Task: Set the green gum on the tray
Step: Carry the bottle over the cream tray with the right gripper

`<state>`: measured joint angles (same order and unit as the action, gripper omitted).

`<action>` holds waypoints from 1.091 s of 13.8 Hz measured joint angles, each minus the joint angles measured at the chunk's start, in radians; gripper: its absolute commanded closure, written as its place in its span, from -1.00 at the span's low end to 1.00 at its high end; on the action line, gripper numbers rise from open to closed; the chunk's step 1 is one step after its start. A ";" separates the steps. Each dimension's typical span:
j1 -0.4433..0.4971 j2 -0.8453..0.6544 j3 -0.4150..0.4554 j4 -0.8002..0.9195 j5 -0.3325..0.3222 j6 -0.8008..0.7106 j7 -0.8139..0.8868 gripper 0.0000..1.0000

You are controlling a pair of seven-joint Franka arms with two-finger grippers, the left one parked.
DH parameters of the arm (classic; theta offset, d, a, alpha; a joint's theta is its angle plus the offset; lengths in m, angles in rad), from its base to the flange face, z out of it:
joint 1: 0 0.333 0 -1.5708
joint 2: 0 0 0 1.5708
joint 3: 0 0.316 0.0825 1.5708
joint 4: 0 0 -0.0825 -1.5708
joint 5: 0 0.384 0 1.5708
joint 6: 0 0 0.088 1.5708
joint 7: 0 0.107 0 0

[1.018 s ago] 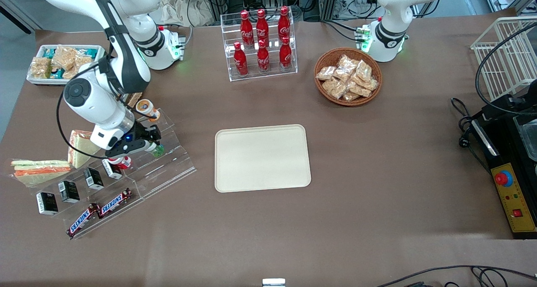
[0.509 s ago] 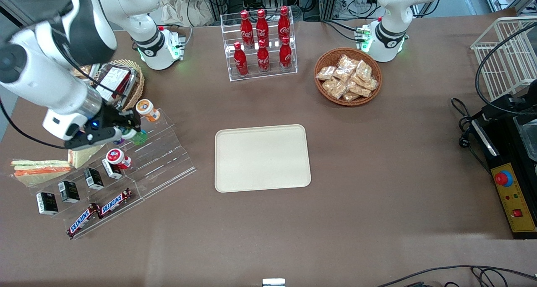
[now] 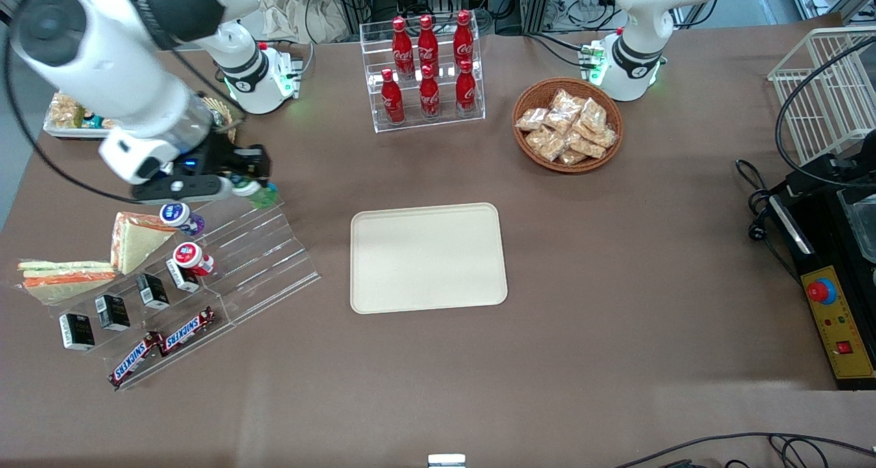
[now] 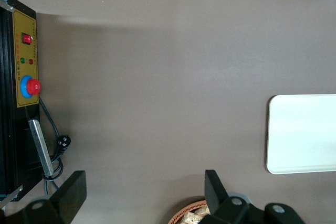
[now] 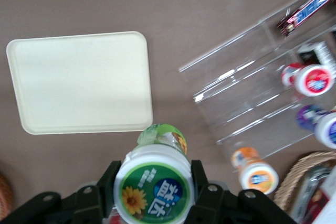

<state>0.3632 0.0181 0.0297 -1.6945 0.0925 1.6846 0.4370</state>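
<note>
The arm has swung up and away from the clear rack [image 3: 226, 276] since a second ago. It now hangs at the upper left of the front view, over the top edge of that rack. The claw [image 3: 250, 186] has come with it, and it is pinching the green gum [image 3: 260, 193] by the lid. In the wrist view the two black fingers [image 5: 109, 183] press on both sides of the white lid. So the gum is off the rack and in the air. The pick looks done, and I think the carry to the tray [image 3: 428, 257] is the step in hand.

The tray lies flat on the desk [image 3: 616, 283] in the middle of the front view, well apart from the claw. Nothing is on it yet.

The red bottles [image 3: 428, 64] at the top middle say Coca-Cola. The two bars [image 3: 164, 345] at the lower left say SNICKERS. The gum lid [image 5: 153, 192] has a green label with a yellow flower and white letters that I cannot read. An orange gum [image 5: 255, 172], a red gum [image 3: 191, 258] and a purple gum [image 3: 180, 217] sit on the rack.
</note>
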 measured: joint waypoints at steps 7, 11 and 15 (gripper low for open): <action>0.131 0.194 0.000 -0.140 0.023 0.376 0.235 0.97; 0.169 0.237 -0.001 -0.347 0.024 0.643 0.279 0.96; 0.219 0.293 -0.001 -0.439 0.024 0.803 0.316 0.95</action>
<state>0.5821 0.3113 0.0291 -2.1331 0.1162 2.4872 0.7530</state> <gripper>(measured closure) 0.410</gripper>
